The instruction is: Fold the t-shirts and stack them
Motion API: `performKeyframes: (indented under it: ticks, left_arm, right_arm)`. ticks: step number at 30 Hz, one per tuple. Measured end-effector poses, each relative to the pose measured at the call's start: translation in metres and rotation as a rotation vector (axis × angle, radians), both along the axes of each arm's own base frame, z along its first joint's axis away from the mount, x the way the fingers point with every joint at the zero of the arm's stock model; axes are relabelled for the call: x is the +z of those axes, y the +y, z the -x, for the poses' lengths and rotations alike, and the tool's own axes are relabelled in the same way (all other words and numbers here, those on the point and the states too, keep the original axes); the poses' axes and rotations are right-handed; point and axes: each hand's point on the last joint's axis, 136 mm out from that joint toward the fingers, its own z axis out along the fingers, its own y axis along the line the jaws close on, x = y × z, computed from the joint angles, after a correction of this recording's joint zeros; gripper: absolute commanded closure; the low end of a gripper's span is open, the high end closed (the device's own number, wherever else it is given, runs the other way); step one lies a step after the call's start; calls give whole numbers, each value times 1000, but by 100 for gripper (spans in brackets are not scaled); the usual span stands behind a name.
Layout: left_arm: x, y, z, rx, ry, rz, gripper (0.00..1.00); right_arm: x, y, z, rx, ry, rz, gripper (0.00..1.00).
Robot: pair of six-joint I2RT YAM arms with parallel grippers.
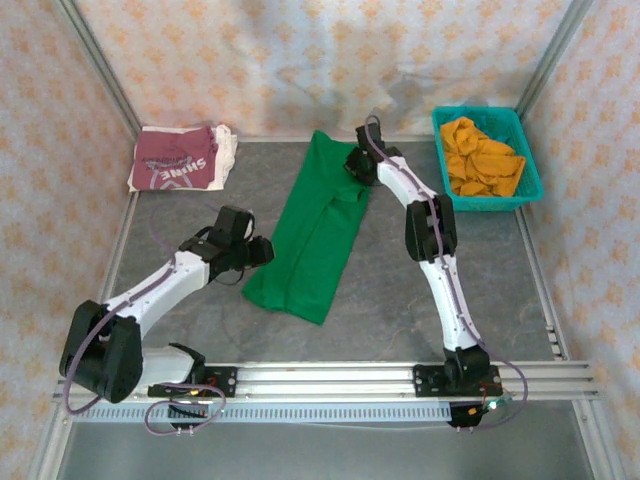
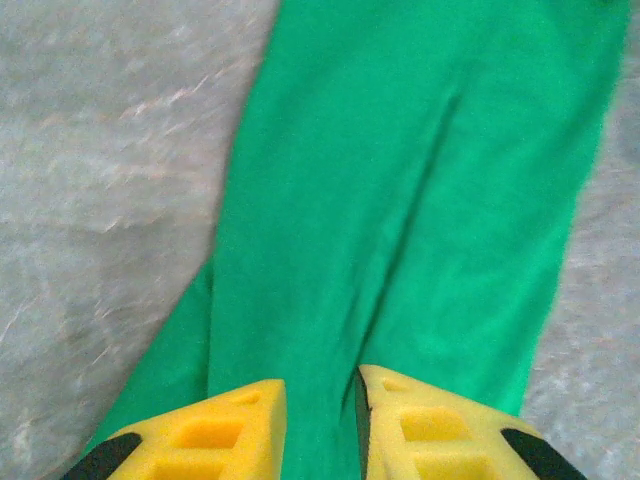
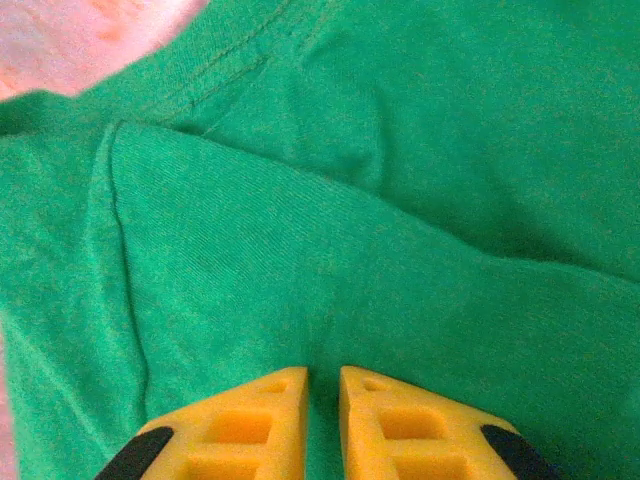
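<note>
The green t-shirt (image 1: pixel 315 240) lies in the middle of the table as a long narrow strip, folded lengthwise and slanting from back to front. The maroon t-shirt (image 1: pixel 180 160) with white lettering sits folded at the back left. My left gripper (image 1: pixel 262 250) is at the strip's near left edge. In the left wrist view its jaws stand a little apart (image 2: pixel 320 380) over flat green cloth (image 2: pixel 400 180). My right gripper (image 1: pixel 352 165) is on the strip's far right part. There its jaws are nearly together (image 3: pixel 322 372), with smooth green cloth (image 3: pixel 350 230) at the gap.
A teal mesh basket (image 1: pixel 478 110) holding orange cloth (image 1: pixel 480 160) stands at the back right. Patterned walls close in the back and both sides. An aluminium rail (image 1: pixel 330 378) carries the arm bases along the near edge. Bare grey tabletop (image 1: pixel 480 270) lies right of the strip.
</note>
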Motion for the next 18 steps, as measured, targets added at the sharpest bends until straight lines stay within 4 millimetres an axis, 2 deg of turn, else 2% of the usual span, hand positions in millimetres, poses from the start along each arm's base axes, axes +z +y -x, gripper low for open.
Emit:
performKeyframes:
  ticks: [3,5,7,10,13,15,18]
  left_arm:
    - [0,-4,-6,-25,-19,-4,76]
    - [-10,-3,-9,-32,-4,-21,76]
    - [-23,-2,-11,-35,21,-51,77]
    - [-41,5,-16,-11,57,-107,78]
    - [-52,16,-19,38,84,-157,77]
    - [-53,25,-16,66,95,-189,71]
    - [-52,33,-6,87,101,-207,67]
  right_arm:
    - [6,5,-21,14,-48,-76,81]
    - [8,4,-18,26,-36,-86,79]
    - [10,2,-8,42,-10,-67,77]
    - [21,0,29,71,51,6,77]
    - [51,7,75,125,58,84,77]
    - [76,20,106,181,28,122,77]
    - [96,46,144,276,-26,162,77]
